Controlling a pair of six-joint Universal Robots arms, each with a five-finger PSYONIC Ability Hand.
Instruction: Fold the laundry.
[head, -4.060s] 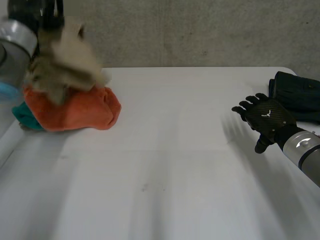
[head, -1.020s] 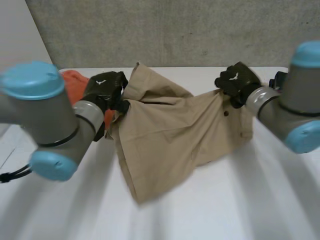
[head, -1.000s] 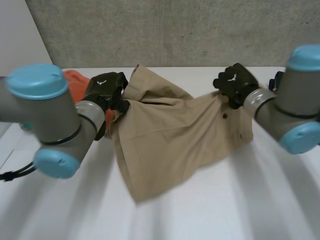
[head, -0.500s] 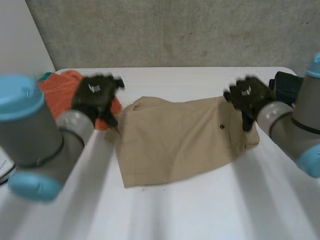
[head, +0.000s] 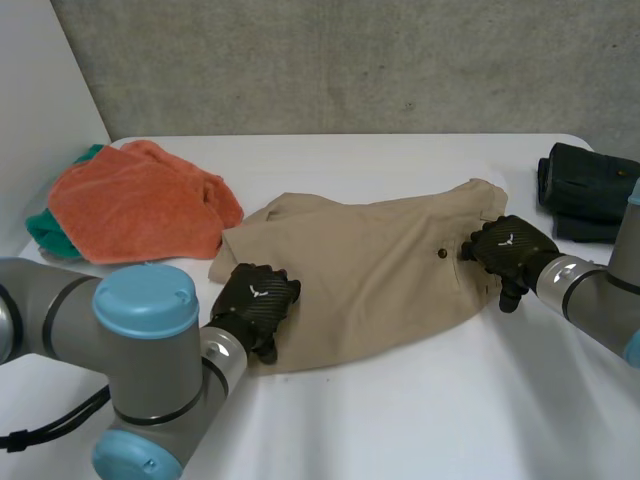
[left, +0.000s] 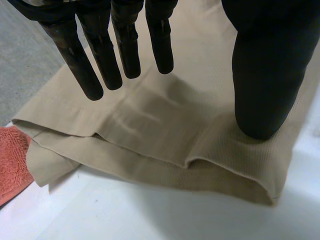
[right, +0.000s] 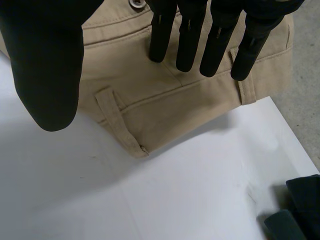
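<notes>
- A white counter (head: 400, 420) runs across the foreground, its far right corner rounded.
- Behind it stands a grey, rough, speckled wall (head: 350, 60), much like concrete.
- At the left a plain pale panel (head: 40, 80) rises beside the wall.
- Past the counter's edge lies a grey speckled surface (right: 305, 75), perhaps floor.
- The light is soft and even.

The beige garment (head: 370, 270) is of smooth, matt woven cloth with stitched seams, the orange towel (head: 130, 205) looks soft and fluffy, the white table (head: 420, 400) is smooth and matt, and the left hand (head: 255, 300) and the right hand (head: 512, 250) look like black, hard plastic.
</notes>
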